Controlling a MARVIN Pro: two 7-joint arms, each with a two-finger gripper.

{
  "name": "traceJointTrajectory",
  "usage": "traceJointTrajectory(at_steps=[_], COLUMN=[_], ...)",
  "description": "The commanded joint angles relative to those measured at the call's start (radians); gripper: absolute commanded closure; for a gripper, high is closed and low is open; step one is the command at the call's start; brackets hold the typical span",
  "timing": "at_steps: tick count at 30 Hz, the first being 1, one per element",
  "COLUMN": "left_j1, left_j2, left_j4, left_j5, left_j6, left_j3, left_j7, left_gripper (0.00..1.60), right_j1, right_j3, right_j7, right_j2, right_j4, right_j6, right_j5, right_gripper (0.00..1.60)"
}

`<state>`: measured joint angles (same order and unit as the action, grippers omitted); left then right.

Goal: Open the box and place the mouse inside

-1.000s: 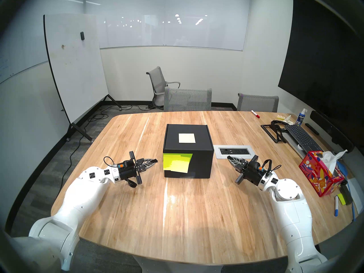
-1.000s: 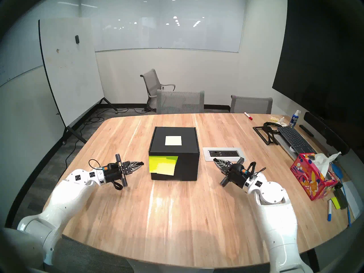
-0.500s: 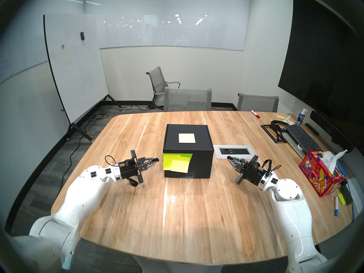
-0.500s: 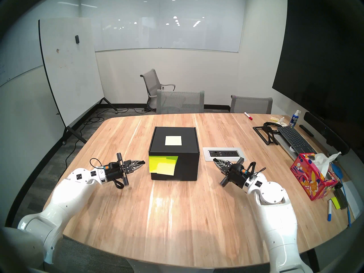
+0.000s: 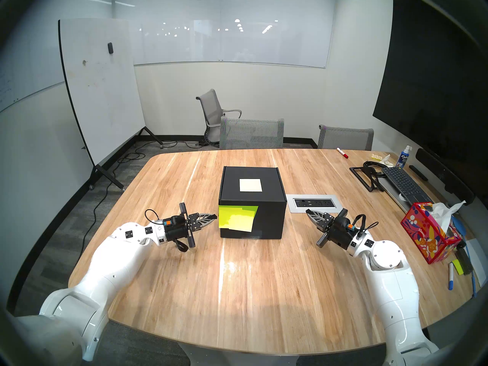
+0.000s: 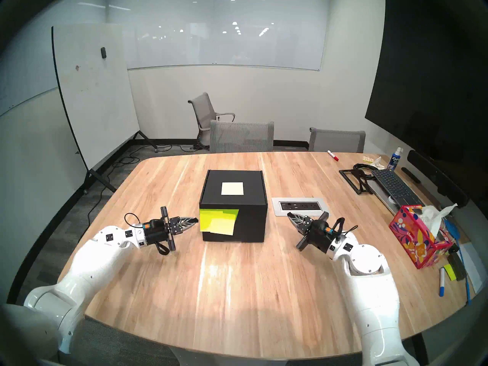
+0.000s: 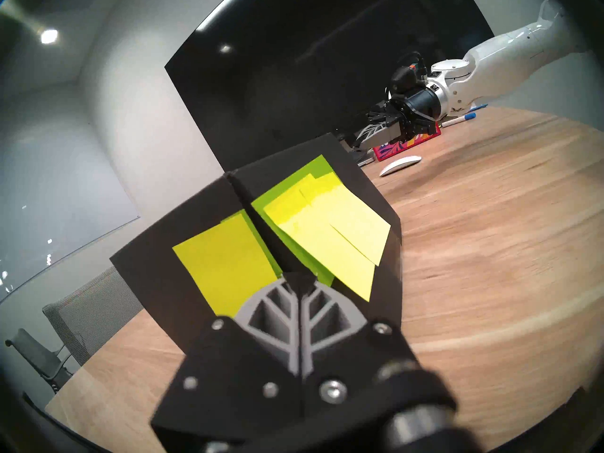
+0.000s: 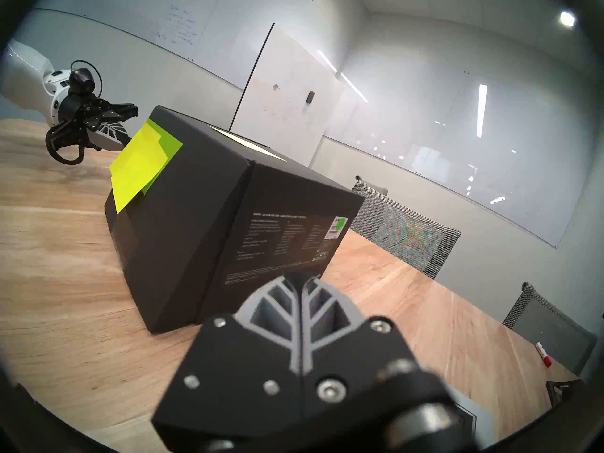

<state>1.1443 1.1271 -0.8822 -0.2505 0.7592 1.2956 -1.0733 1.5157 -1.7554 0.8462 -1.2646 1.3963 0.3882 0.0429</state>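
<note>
The box (image 5: 266,217) is black, with a pale cream square note (image 5: 250,185) on its lid and neon yellow-green sticky notes (image 5: 237,217) on its front. The mouse (image 7: 400,165) is plain white. The table (image 5: 264,291) is light streaked wood grain — the tissue box (image 5: 429,236) pink-red with blue and orange leaf patterning.

Black box (image 8: 209,220) on bench (image 8: 55,279), lid down; right end effector (image 8: 299,275) closed just beside its printed side; left end effector (image 8: 125,141) beside its yellow-green notes (image 8: 140,164).
</note>
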Motion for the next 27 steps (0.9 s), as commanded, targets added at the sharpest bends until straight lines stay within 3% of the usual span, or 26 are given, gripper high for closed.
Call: traceJointTrajectory(at_steps=[1,27], left_j1=[-0.023,-0.044], left_j2=[-0.007,-0.015], left_j4=[0.001,0.015], left_j5=[-0.015,-0.039], left_j6=[0.006,0.008], left_j3=[-0.004,-0.075], left_j7=[-0.032,-0.007], left_gripper=[1.60,1.60], right_j1=[-0.003,0.027], right_j3=[-0.001,-0.002], right_j7=[0.007,0.055], right_j2=[-0.002,-0.006], right_j4=[0.019,0.037], right_j6=[-0.003,-0.016], right_j5=[-0.012,0.005], right_gripper=[1.60,1.60])
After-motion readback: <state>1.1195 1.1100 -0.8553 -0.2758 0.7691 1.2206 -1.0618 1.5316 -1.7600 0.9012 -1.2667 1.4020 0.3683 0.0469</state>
